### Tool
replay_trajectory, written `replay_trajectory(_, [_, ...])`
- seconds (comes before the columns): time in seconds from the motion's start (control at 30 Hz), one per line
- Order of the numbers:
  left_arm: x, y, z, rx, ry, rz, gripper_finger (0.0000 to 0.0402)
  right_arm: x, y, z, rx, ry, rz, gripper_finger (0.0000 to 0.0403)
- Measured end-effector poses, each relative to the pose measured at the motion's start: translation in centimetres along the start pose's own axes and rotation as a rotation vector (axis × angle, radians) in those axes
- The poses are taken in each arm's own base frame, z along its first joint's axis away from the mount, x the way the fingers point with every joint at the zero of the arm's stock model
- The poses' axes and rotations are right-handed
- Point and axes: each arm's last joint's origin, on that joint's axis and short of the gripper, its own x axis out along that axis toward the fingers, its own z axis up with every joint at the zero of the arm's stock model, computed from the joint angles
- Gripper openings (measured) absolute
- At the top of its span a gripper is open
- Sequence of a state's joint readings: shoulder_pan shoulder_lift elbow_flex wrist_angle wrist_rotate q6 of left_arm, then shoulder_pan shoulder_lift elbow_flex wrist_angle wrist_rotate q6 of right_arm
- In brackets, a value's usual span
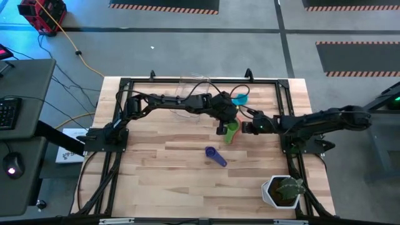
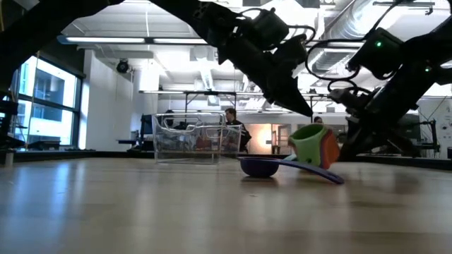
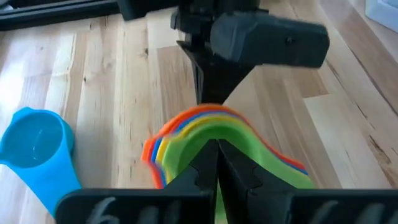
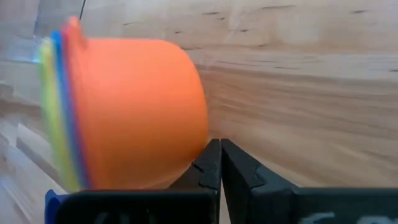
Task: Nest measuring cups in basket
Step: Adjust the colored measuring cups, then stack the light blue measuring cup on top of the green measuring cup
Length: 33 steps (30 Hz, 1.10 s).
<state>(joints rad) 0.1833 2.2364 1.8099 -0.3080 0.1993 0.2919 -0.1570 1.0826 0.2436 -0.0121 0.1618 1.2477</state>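
Near the middle of the table (image 1: 156, 169), toward its far right, we see a nested stack of measuring cups (image 1: 232, 132), green innermost and orange outermost, lying on its side between the two grippers. The left gripper (image 1: 222, 129) has its fingers closed at the green rim, and the right gripper (image 1: 245, 127) presses closed fingers against the orange base. A purple cup (image 1: 215, 156) lies nearer, a blue cup (image 1: 240, 99) farther, and the clear basket (image 2: 187, 139) stands at the far edge.
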Motion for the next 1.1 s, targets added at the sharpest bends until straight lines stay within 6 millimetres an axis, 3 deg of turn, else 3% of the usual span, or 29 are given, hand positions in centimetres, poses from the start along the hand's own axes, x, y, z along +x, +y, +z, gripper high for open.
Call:
replay_trajectory(0.3, [0.0, 0.1, 0.4, 0.005, -0.041, 0.014, 0.0, -3.0, -0.4, 0.5, 0.01, -0.057, 0.031, 0.0])
replay_trajectory(0.4, [-1.0, 0.5, 0.7, -0.021, -0.038, 0.02, 0.0, -3.7, -0.6, 0.6, 0.011, -0.068, 0.039, 0.0])
replay_trajectory(0.53, [-4.8, 1.9, 2.1, -0.043, -0.059, 0.055, 0.0, -4.6, -0.8, 0.8, -0.005, -0.106, 0.063, 0.0])
replay_trajectory(0.73, [-11.4, 3.9, 2.8, -0.118, -0.02, 0.085, 0.0, -5.7, -0.8, 1.0, -0.025, -0.163, 0.108, 0.0])
replay_trajectory(0.83, [-14.2, 4.2, 2.5, -0.186, -0.051, 0.015, 0.0, -6.2, -0.3, 1.3, -0.052, -0.194, 0.182, 0.0])
replay_trajectory(0.93, [-15.4, 3.0, 1.1, -0.243, -0.108, -0.058, 0.0, -7.0, 0.8, 1.7, -0.098, -0.223, 0.33, 0.0])
replay_trajectory(1.1, [-17.1, -1.4, -1.4, -0.307, -0.241, -0.113, 0.0, -8.2, 2.4, 2.3, -0.084, -0.286, 0.548, 0.0])
